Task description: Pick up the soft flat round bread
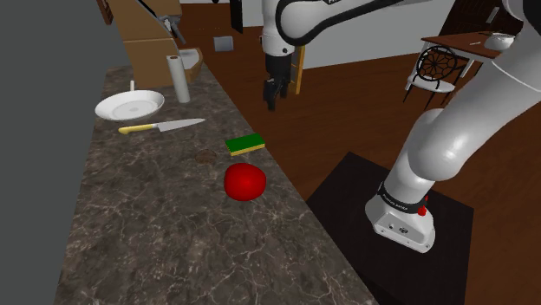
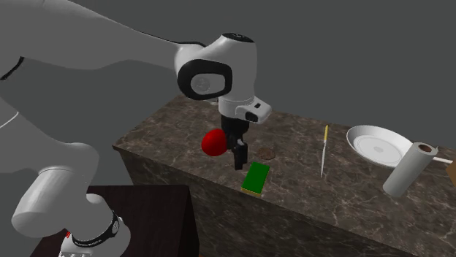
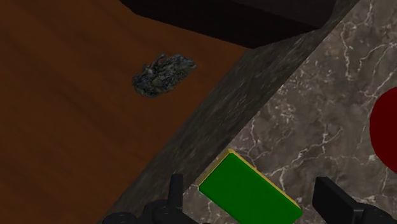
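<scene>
In the shoulder view, a white dish (image 1: 130,107) sits far to the left on the dark stone bench (image 1: 130,225). Just beside it lies a knife (image 1: 160,126) with a yellow handle. A white paper roll (image 1: 178,78) stands up near the dish.

Next comes the flat round bread (image 2: 267,152). It is very hard to see, because it is dark like the bench. It lies flat on the bench, between the knife and the red round thing (image 1: 245,181), and just left of the green sponge (image 1: 245,145). Nothing is touching it.

The green sponge has a yellow underside and lies close to the edge of the bench. The red round thing sits near it.

The black tool (image 1: 272,102) hangs from the white arm (image 1: 303,26) and points down. It is up in the air, over the edge of the bench by the sponge. In the wrist view its two fingers (image 3: 175,191) stand apart, holding nothing, and the sponge shows far below between them. A dark lumpy thing (image 3: 162,74) lies on the brown floor (image 3: 63,95).

On the right, the arm stands on a black box (image 1: 347,186).
</scene>
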Controlling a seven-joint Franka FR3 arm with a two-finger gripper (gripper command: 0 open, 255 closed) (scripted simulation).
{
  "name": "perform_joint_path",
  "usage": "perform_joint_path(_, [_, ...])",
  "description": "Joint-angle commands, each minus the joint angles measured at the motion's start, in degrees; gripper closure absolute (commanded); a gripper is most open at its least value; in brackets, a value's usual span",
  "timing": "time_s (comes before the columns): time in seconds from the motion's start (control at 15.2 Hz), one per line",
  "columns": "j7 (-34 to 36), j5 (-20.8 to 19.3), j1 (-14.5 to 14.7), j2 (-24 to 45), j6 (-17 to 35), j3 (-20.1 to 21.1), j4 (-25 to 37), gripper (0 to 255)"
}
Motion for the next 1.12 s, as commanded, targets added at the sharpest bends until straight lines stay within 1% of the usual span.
perform_joint_path(0.0, [-0.5,0.1,0.6,3.8,2.6,0.6,1.4,0])
perform_joint_path(0.53, [-1.4,-0.9,3.3,18.8,9.9,3.6,9.7,0])
perform_joint_path(1.06, [-1.7,-3.7,6.8,34.0,13.8,6.0,21.3,0])
